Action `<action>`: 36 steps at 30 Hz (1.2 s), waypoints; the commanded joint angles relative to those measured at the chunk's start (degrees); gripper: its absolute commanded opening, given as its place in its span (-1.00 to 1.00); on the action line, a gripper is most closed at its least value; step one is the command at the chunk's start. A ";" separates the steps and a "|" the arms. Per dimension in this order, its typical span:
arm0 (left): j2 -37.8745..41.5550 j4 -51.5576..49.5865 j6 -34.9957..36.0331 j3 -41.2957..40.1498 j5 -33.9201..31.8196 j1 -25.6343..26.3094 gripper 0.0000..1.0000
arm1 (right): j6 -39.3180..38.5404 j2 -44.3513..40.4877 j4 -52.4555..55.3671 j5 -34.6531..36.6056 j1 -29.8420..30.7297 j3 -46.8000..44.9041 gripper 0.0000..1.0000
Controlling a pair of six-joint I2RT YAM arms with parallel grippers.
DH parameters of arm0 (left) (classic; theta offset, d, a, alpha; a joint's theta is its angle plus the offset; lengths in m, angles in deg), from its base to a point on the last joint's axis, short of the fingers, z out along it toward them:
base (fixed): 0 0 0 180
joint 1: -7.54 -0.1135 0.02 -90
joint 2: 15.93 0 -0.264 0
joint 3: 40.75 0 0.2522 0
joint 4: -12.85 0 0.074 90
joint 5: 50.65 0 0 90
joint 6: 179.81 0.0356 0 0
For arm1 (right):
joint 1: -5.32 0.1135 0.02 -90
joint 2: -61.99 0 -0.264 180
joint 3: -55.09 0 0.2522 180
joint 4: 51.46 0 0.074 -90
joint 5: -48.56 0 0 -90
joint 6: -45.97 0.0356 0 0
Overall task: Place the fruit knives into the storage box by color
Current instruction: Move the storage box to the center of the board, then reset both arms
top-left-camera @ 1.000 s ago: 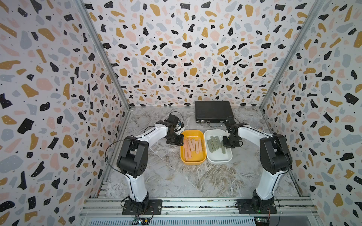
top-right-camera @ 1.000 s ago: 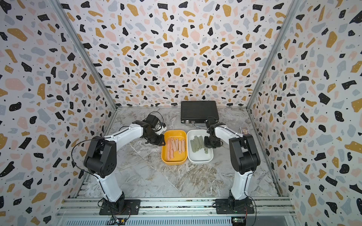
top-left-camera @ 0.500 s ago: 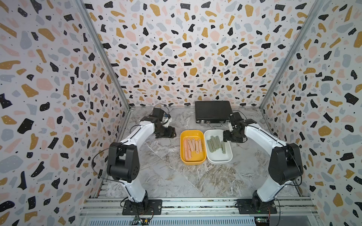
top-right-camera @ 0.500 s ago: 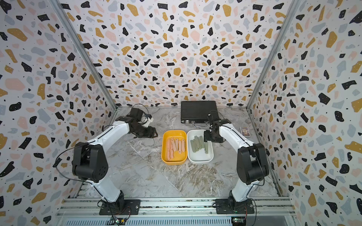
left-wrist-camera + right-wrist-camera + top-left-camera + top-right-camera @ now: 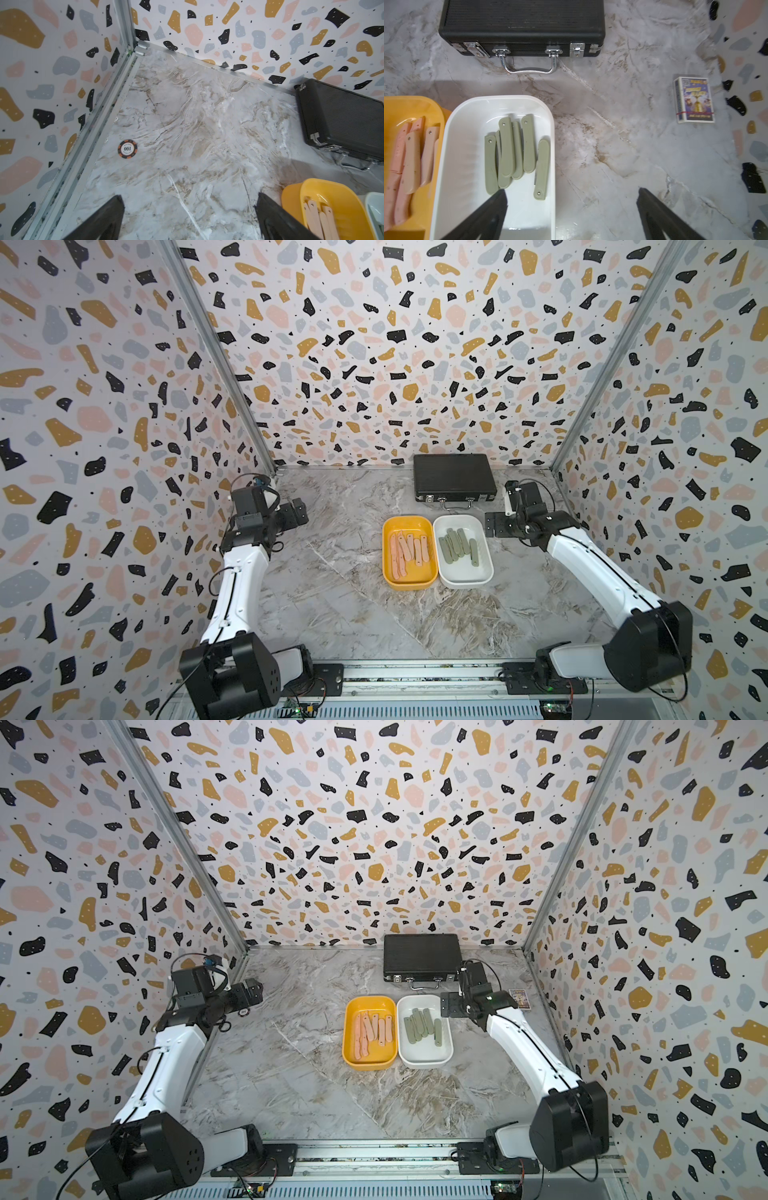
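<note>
**Fruit knives (image 5: 508, 149) all lie in the storage box (image 5: 424, 1062), sorted by colour**

Table (image 5: 340, 605): marble top, shut in by patterned walls (image 5: 104, 439) on three sides. The middle and near ground is bare, leaving ample room to move. The far side is narrowed by a black briefcase (image 5: 454, 477) that sits near the tubs' far ends.

Arms: each stands out to its own side. The left gripper (image 5: 189, 218) hangs over bare marble near the left wall, well apart from the tubs, fingers spread wide and empty. The right gripper (image 5: 571, 209) sits just beside the white tub (image 5: 467, 583), fingers likewise spread, holding nothing.

Tubs: the yellow tub (image 5: 409, 583) and the white tub stand side by side. The pink knives (image 5: 407, 549) lie in the yellow one. The green knives (image 5: 457, 545) lie in the white one, some overlapping.

Small items: a card box (image 5: 694, 99) near the right wall and a poker chip (image 5: 127, 148) near the left wall, neither part of the task.

Assessment: no knife shows loose on the table, so the sorting looks complete. The next move calls for no grasp, only parking the arms, with the right one kept clear of the white rim and the briefcase handle.
</note>
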 commanded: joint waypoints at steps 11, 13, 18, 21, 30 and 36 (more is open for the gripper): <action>1.43 59.87 -1.06 -38.88 -2.19 0.04 0.98 | -10.27 -13.83 -36.45 14.36 -0.42 -27.74 0.98; -0.70 61.79 -0.27 -39.73 -2.52 1.27 0.98 | -9.99 -12.92 -39.54 16.51 -0.49 -29.99 0.98; -10.70 73.20 3.10 -42.14 -10.17 7.18 0.98 | -13.82 -10.75 -52.47 18.90 -1.57 -36.71 0.98; -22.98 82.78 2.37 -39.54 -14.55 8.22 0.98 | -14.84 -8.27 -59.19 18.98 -3.82 -39.61 0.97; -18.42 65.77 3.76 -34.46 -13.42 9.44 0.98 | -13.50 13.16 -87.08 9.34 -11.02 -42.59 0.98; -18.83 67.30 3.76 -34.80 -13.44 9.45 0.98 | -8.65 14.20 -75.98 -2.29 -17.71 -37.84 0.98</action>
